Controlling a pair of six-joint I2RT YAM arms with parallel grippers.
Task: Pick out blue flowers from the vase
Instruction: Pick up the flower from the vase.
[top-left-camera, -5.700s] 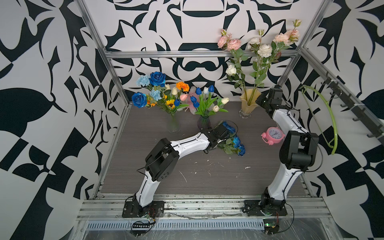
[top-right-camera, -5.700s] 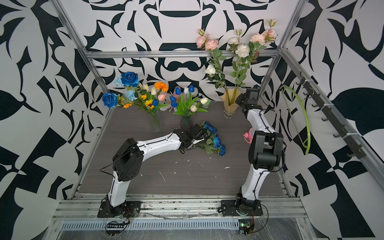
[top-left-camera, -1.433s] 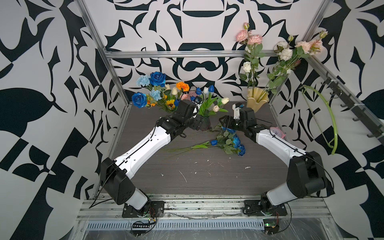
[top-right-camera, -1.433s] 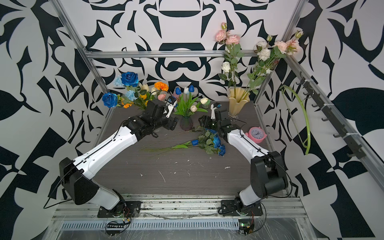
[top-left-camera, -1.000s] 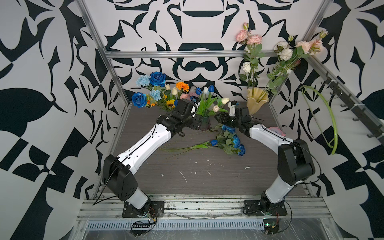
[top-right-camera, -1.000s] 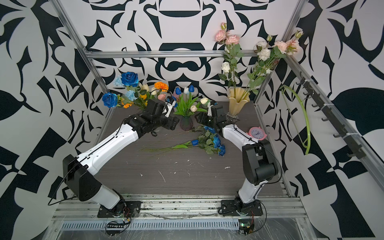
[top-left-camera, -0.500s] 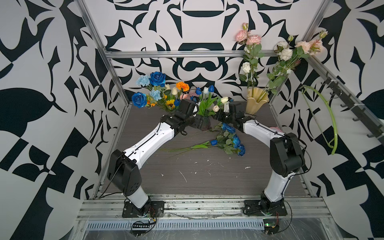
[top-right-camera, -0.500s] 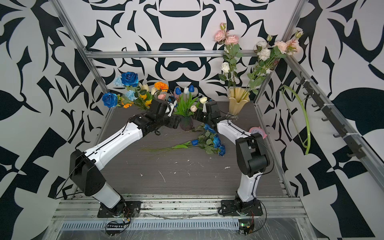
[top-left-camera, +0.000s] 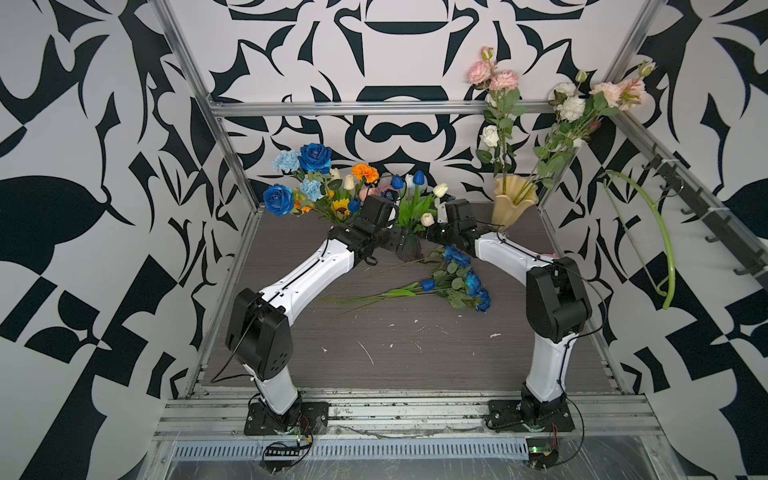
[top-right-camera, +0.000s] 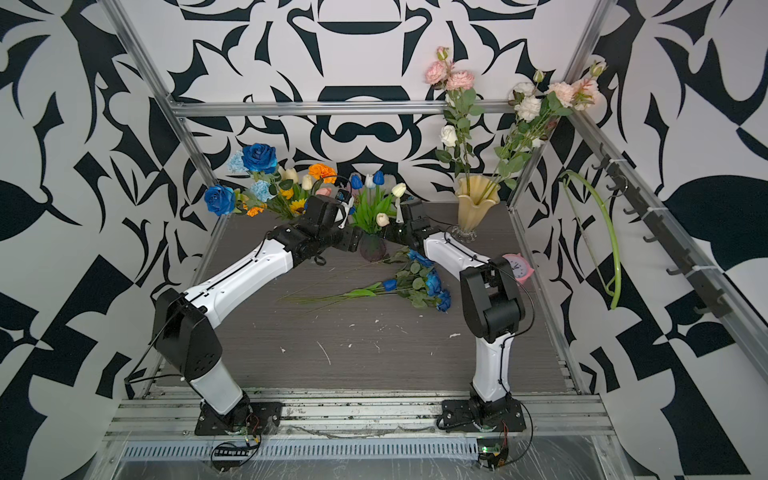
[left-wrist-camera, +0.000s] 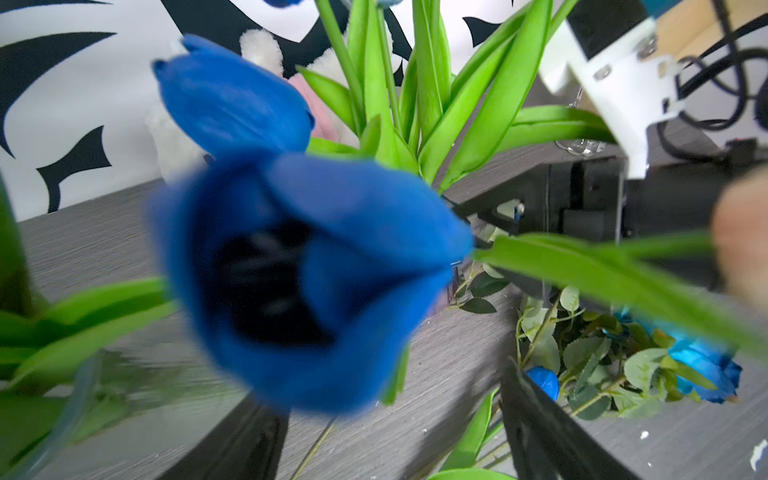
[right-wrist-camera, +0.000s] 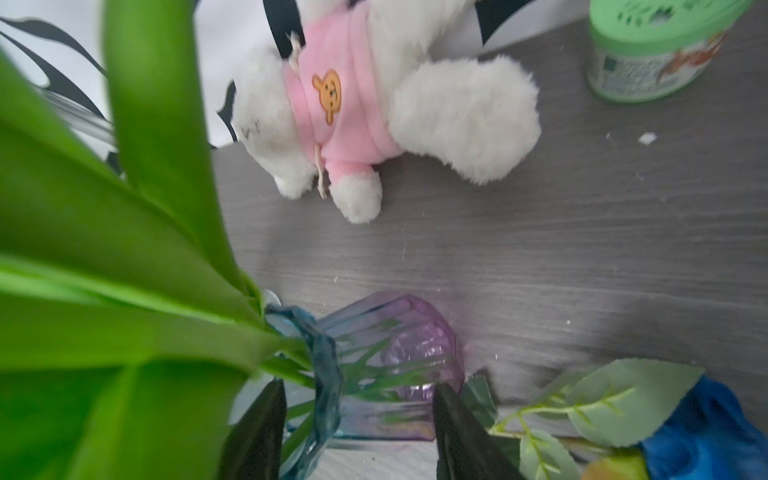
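A small purple-blue glass vase (top-left-camera: 409, 250) (right-wrist-camera: 390, 357) holds blue tulips (top-left-camera: 419, 177) and cream ones among long green leaves. My right gripper (right-wrist-camera: 359, 436) is open, one finger on each side of the vase; the finger by the base is close to the glass and the other stands off the rim. My left gripper (left-wrist-camera: 386, 444) is open at the vase's other side with table, stems and green leaves showing between its fingers. A blue tulip (left-wrist-camera: 299, 270) fills its view. Picked blue flowers (top-left-camera: 461, 282) lie on the table. More blue roses (top-left-camera: 316, 157) stand in the left bouquet.
A yellow vase (top-left-camera: 513, 203) of pink and white blooms stands at the back right, and a pink clock (top-right-camera: 517, 266) sits behind my right arm. A white teddy (right-wrist-camera: 374, 104) and a green tub (right-wrist-camera: 656, 50) lie behind the vase. White scraps dot the table front.
My right gripper has swung left from near the yellow vase to the small vase, and its jaws have narrowed. The left arm has edged slightly closer, still open.
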